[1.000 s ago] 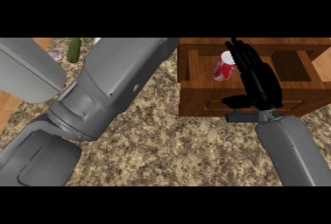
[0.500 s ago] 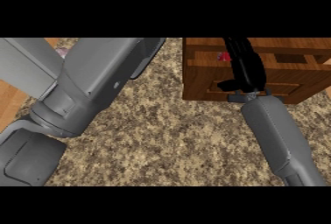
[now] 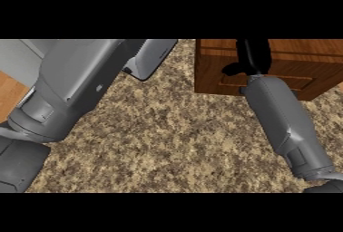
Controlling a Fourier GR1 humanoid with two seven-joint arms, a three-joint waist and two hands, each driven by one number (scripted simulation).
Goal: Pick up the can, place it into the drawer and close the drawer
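drawer may stop short of shut

the counter (image 3: pixel 167 136) offers wide bare stone across the middle and bottom, so either arm has room to draw back. the left arm (image 3: pixel 74 90) is the bulkiest thing in view, slanting up from the lower left corner. its hand is out of sight, and a careless swing rightward would likely bump the drawer (image 3: pixel 295 59). that sits at the upper right, front face toward us, top cut by the view's edge (whether it is fully home i cannot tell). the right forearm (image 3: pixel 288 122) runs up to it from the lower right. the right hand (image 3: pixel 253 56) lies against the wood, fingers straight, holding nothing. the can shows nowhere, so it is most likely inside. an off-centre push could skew the drawer or leave it ajar, and the thumb (image 3: pixel 231 69), beside the front's upper edge, could get pinched.
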